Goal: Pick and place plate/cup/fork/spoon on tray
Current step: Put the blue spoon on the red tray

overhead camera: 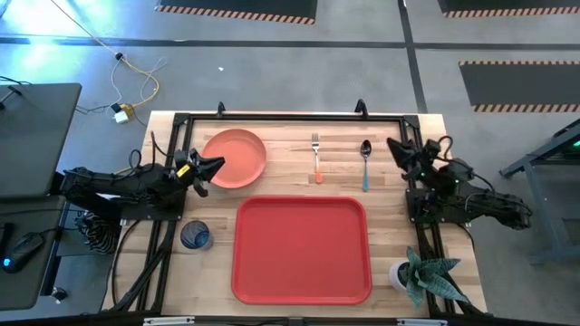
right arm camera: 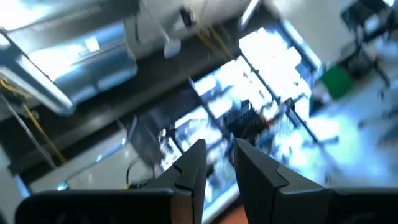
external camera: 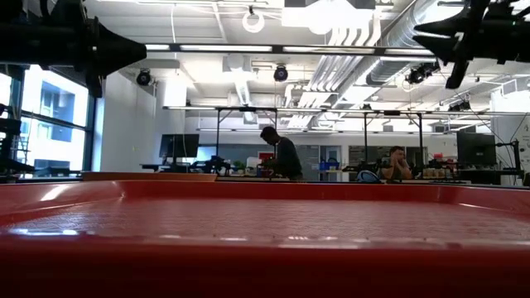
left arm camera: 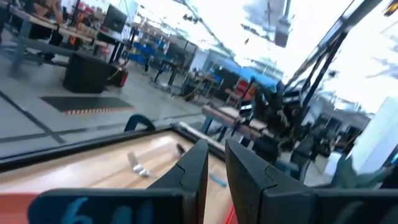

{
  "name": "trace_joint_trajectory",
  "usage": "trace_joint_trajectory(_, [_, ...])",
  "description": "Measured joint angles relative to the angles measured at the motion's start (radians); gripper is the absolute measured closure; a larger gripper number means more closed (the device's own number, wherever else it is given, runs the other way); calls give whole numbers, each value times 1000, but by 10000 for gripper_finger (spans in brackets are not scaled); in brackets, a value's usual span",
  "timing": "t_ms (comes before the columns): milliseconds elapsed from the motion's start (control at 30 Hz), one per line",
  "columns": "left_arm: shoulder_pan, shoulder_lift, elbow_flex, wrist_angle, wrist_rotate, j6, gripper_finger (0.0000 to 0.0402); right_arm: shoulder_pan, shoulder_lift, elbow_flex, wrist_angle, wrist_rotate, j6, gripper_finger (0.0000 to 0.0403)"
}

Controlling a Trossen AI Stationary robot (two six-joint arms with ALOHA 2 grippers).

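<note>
The salmon-orange plate (overhead camera: pixel 237 156) lies flat on the table at the far left. The orange-handled fork (overhead camera: pixel 316 156) and the blue-handled spoon (overhead camera: pixel 365 161) lie side by side at the far middle. The blue cup (overhead camera: pixel 196 236) stands at the near left, beside the red tray (overhead camera: pixel 302 249), which fills the low view's foreground (external camera: pixel 265 223). My left gripper (overhead camera: pixel 217 167) is slightly open and empty, raised over the plate's left rim, pointing right. My right gripper (overhead camera: pixel 391 143) is slightly open and empty, raised to the right of the spoon.
A small potted plant (overhead camera: pixel 424 274) stands at the near right corner, next to the tray. A black frame rail (overhead camera: pixel 290 116) runs along the table's far edge. People sit and stand in the room behind (external camera: pixel 281 157).
</note>
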Motion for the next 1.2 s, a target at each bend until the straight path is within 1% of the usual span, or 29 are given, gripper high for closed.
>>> trace_joint_trajectory(133, [0, 0, 0, 61, -15, 10, 355, 0, 0, 2, 40, 51, -45, 329])
trace_joint_trajectory(267, [0, 0, 0, 146, -36, 42, 355, 0, 18, 55, -36, 63, -43, 329])
trace_joint_trajectory(400, [0, 0, 0, 284, -47, 49, 355, 0, 82, 158, -131, 63, -51, 329])
trace_joint_trajectory(500, [0, 0, 0, 358, -51, 102, 355, 0, 147, 251, -232, 64, -95, 329])
trace_joint_trajectory(567, [0, 0, 0, 392, -52, 141, 355, 0, 197, 317, -312, 96, -104, 329])
trace_joint_trajectory(700, [0, 0, 17, 390, -53, 167, 355, 0, 307, 462, -515, 202, -60, 329])
trace_joint_trajectory(800, [0, 0, 38, 387, -52, 169, 355, 0, 400, 580, -702, 234, -17, 329])
trace_joint_trajectory(900, [0, 2, 73, 387, -47, 195, 355, -1, 499, 694, -869, 250, 27, 329])
trace_joint_trajectory(1067, [0, 60, 168, 370, -5, 288, 355, -1, 658, 866, -1061, 283, 53, 329])
trace_joint_trajectory(1200, [0, 154, 272, 231, 1, 330, 355, -24, 768, 988, -1177, 270, 67, 329])
